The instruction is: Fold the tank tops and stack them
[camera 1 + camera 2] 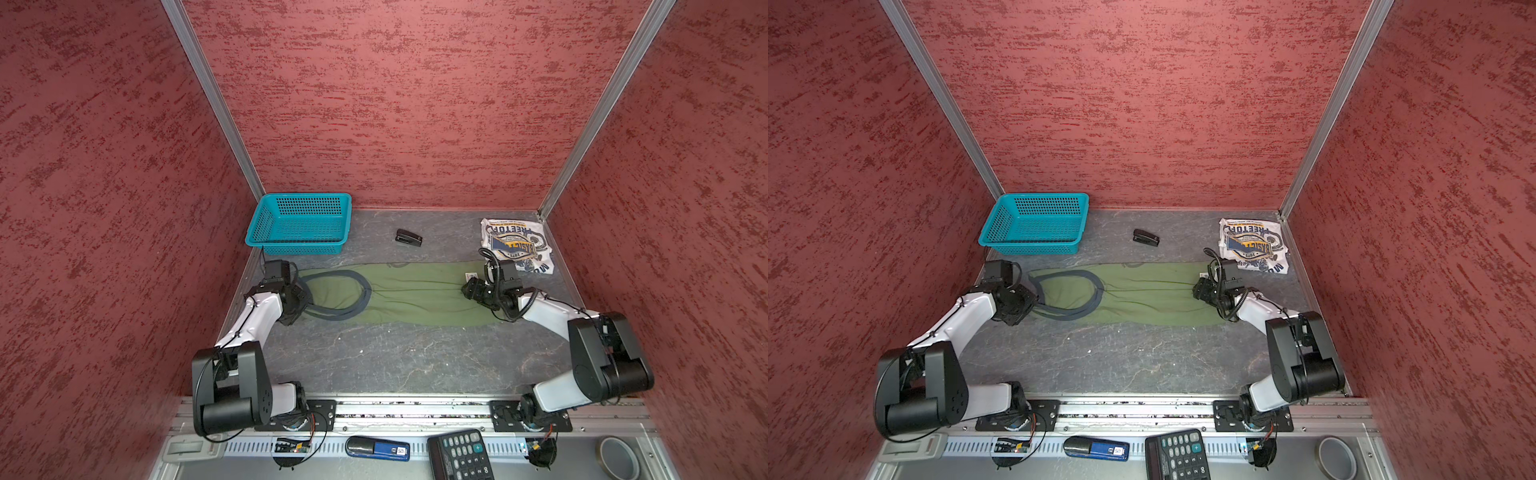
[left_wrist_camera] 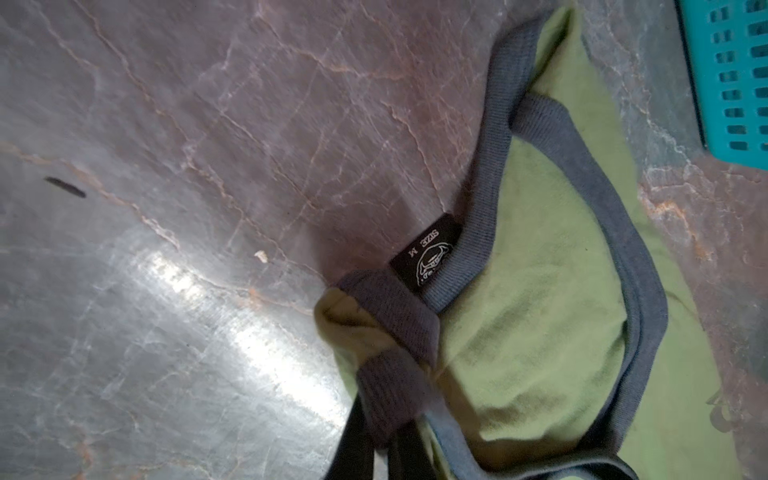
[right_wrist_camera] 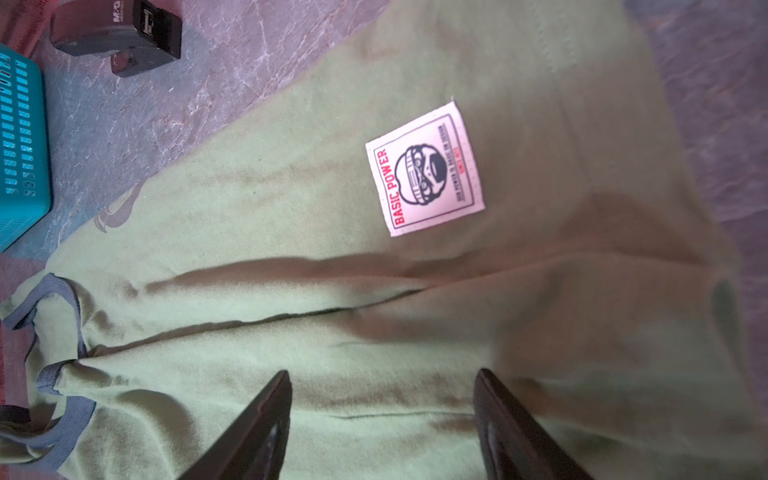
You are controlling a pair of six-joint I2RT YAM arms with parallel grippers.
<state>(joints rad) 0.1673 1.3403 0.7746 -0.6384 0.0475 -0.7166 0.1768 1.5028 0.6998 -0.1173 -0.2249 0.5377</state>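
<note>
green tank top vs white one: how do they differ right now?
Olive green tank top lies stretched out across the middle; white tank top sits folded in the far right corner. Left gripper pinches the green one's strap; the white one is untouched. Both lie on the table.

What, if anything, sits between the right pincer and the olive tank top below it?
Nothing visible. In the right wrist view the right pincer stands open over bare cloth of the olive tank top; its white label lies farther along the cloth, and the stapler and teal basket sit off the cloth.
</note>
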